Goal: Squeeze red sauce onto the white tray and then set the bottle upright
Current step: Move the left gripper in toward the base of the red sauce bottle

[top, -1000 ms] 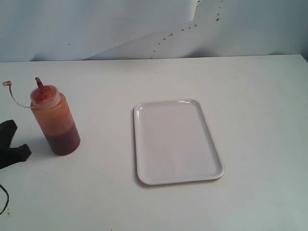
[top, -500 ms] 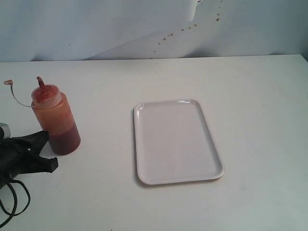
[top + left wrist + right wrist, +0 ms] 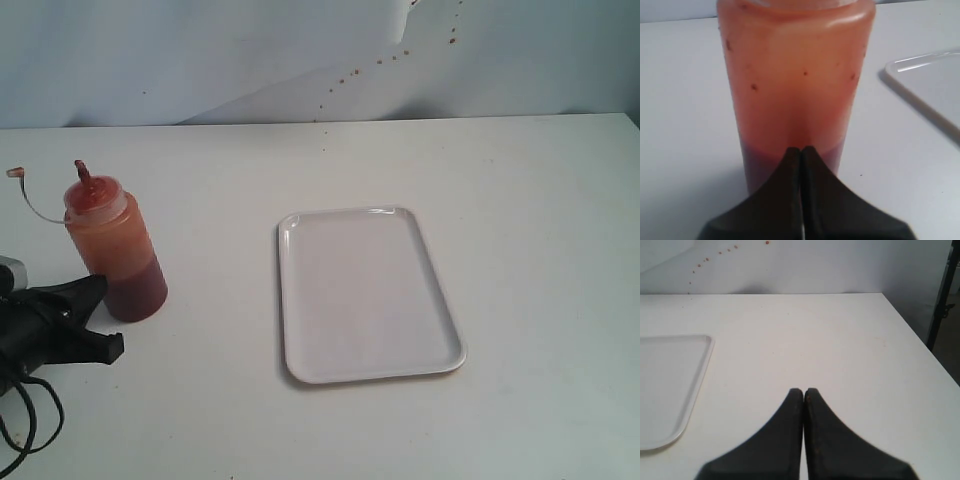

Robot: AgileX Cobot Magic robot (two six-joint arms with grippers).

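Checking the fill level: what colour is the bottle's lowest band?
Dark red, under the bottle's paler orange wall; clearest in the left wrist view.

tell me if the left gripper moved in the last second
Yes. The left gripper has moved right toward the standing bottle; its shut tip is now close to the bottle's base.

The bottle (image 3: 115, 250) stands upright directly before the left pincer (image 3: 801, 150), whose closed tips sit right at its lower wall, barring the straight way forward. Between the bottle and the white tray (image 3: 365, 295) runs a broad open strip of worktop (image 3: 230, 330). The closed right pincer (image 3: 803, 390) faces bare worktop beside the tray.
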